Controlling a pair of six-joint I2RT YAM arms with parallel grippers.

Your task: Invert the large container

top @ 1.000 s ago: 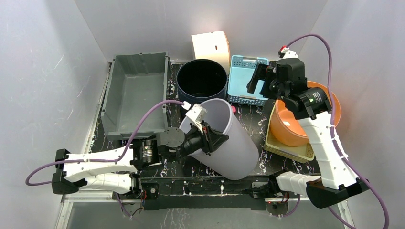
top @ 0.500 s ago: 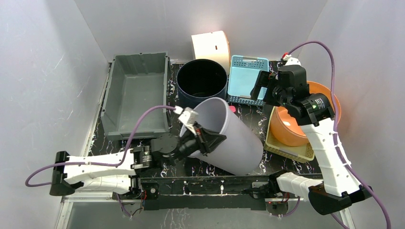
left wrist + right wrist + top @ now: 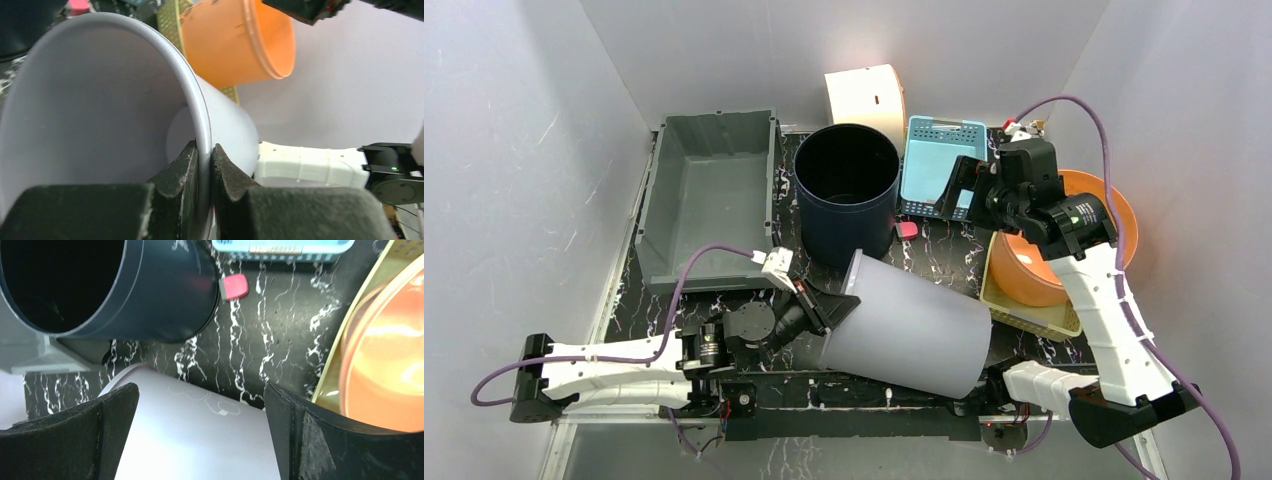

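Lower centre of the overhead frame: the pale large container (image 3: 914, 335) is lying on its side, its long axis running rightward from the left gripper (image 3: 829, 305), which is pinching its rim. The right gripper (image 3: 961, 190) is hovering, spread wide, at upper right.

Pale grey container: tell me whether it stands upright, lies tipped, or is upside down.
Tipped on its side. The pale grey container lies with its mouth facing left, its rim pinched by the left gripper.
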